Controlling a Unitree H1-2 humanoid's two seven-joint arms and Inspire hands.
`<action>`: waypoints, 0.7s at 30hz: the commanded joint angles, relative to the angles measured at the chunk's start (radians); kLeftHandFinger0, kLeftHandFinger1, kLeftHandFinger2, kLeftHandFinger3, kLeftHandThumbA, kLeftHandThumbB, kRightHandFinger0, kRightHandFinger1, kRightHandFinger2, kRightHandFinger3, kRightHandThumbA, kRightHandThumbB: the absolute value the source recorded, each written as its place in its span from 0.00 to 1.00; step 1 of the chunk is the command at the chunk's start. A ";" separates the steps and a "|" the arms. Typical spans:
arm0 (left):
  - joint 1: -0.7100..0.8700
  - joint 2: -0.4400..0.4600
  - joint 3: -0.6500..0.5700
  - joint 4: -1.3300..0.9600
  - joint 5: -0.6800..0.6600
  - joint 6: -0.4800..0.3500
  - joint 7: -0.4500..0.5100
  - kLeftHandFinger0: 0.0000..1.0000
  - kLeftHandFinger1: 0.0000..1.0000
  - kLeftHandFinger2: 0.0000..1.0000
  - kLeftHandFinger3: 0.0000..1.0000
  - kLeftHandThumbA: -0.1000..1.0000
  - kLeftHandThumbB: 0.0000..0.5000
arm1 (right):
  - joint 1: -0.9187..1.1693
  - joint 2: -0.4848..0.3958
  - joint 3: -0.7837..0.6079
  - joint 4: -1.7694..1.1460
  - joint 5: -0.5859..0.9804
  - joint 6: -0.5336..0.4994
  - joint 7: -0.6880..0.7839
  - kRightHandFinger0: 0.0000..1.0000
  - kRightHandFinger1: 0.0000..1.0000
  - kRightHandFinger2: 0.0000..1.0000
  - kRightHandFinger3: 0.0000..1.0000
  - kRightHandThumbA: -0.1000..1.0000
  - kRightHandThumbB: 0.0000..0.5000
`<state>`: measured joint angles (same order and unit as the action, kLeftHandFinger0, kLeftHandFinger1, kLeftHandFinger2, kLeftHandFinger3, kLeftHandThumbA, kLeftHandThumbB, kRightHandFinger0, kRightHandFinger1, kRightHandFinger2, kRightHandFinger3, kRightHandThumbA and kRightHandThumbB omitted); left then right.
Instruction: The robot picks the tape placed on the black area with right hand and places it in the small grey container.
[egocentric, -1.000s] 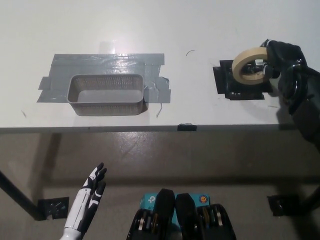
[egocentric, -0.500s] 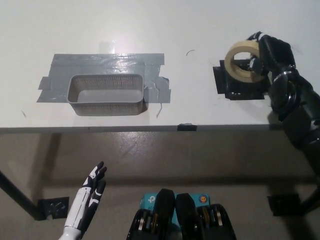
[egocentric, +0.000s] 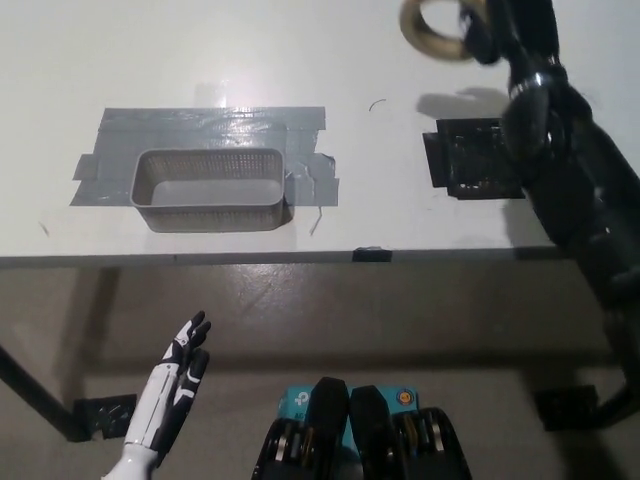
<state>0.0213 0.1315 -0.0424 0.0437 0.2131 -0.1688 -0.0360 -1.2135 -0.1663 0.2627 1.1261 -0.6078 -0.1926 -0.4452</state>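
- Lifted since a second ago, my right hand (egocentric: 500, 30) now pinches the one roll of tape (egocentric: 435, 27) high near the top edge, well clear of the single black patch (egocentric: 475, 160).
- One grey container (egocentric: 210, 190) sits on silver tape strips (egocentric: 215, 130) on the table (egocentric: 300, 60).
- My left hand (egocentric: 172, 395) rests below, fingers spread.

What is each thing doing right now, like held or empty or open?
tape: held up off the table by the right hand
right hand: shut on the tape
grey container: empty, upright on the table
black area: bare
left hand: open, resting low below the table edge
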 joint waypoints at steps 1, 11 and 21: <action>-0.004 0.004 -0.003 -0.038 -0.011 0.005 -0.004 1.00 1.00 1.00 1.00 1.00 0.26 | -0.104 0.084 0.019 -0.035 0.007 -0.049 -0.072 0.00 0.32 0.64 0.63 0.08 0.23; -0.002 0.008 -0.027 -0.061 0.004 0.026 -0.020 1.00 1.00 1.00 1.00 0.97 0.30 | -0.136 0.241 0.038 0.048 0.021 -0.017 -0.070 0.02 0.38 0.69 0.71 0.12 0.19; 0.005 0.011 -0.074 -0.085 0.013 0.030 -0.029 1.00 1.00 1.00 1.00 0.93 0.32 | -0.151 0.328 0.057 0.141 0.026 0.005 -0.074 0.00 0.24 0.60 0.68 0.01 0.19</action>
<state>0.0265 0.1336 -0.1060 0.0016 0.2223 -0.1369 -0.0490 -1.2741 0.1374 0.3118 1.2655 -0.5993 -0.1851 -0.4742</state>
